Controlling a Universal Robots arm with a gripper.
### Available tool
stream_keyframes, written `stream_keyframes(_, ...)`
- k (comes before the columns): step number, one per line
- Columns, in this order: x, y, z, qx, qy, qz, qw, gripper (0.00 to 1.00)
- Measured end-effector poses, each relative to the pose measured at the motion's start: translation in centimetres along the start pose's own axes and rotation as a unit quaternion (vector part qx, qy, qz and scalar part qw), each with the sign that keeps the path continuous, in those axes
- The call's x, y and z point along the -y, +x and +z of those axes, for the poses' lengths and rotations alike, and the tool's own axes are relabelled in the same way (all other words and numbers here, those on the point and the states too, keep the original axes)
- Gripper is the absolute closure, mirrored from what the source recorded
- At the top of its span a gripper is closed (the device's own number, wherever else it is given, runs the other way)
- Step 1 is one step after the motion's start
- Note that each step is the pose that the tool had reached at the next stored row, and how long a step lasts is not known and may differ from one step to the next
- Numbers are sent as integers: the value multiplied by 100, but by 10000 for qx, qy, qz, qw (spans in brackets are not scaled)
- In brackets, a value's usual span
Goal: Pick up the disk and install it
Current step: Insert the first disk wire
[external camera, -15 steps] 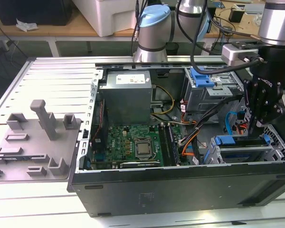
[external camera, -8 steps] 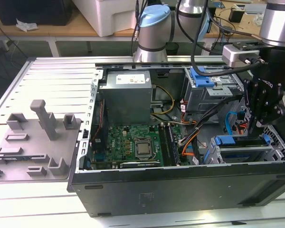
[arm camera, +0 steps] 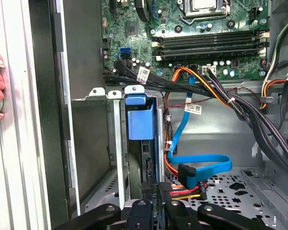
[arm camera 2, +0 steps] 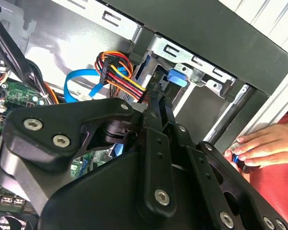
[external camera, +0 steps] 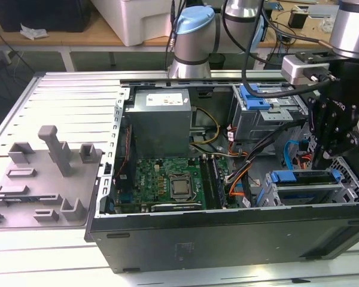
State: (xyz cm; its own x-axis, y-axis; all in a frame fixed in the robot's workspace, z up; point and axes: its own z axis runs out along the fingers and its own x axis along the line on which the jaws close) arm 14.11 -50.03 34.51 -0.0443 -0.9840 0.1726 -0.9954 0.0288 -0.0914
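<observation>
The disk [external camera: 304,177] stands on edge in a slot of the metal drive cage [external camera: 287,194], at the front corner of the open computer case on the exterior view's right. Only its dark edge and blue rail show. Its blue tab [arm camera: 140,122] sticks out of the slot, also seen in the second wrist view as the blue tab [arm camera 2: 177,77]. My gripper [external camera: 319,159] hangs just above the cage. Its two thin black fingers [arm camera 2: 158,108] lie nearly together with the disk between them. The fingertips [arm camera: 156,191] point at the slot, gripping the disk.
A second drive cage with a blue bracket [external camera: 254,98] stands behind. Blue data cables [arm camera: 201,165] and a coloured power bundle [arm camera 2: 122,79] hang beside the slot. The grey power-supply box [external camera: 161,119] and motherboard [external camera: 167,182] fill the case's middle. A person's hand [arm camera 2: 259,143] rests outside the case wall.
</observation>
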Motion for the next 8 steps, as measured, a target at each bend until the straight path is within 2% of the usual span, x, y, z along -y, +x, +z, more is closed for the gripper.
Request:
stream_keyframes(4, 1, 32, 6, 30, 6, -4, 10000, 83)
stream_keyframes(8, -4, 49, 7, 86, 28, -2, 10000, 83)
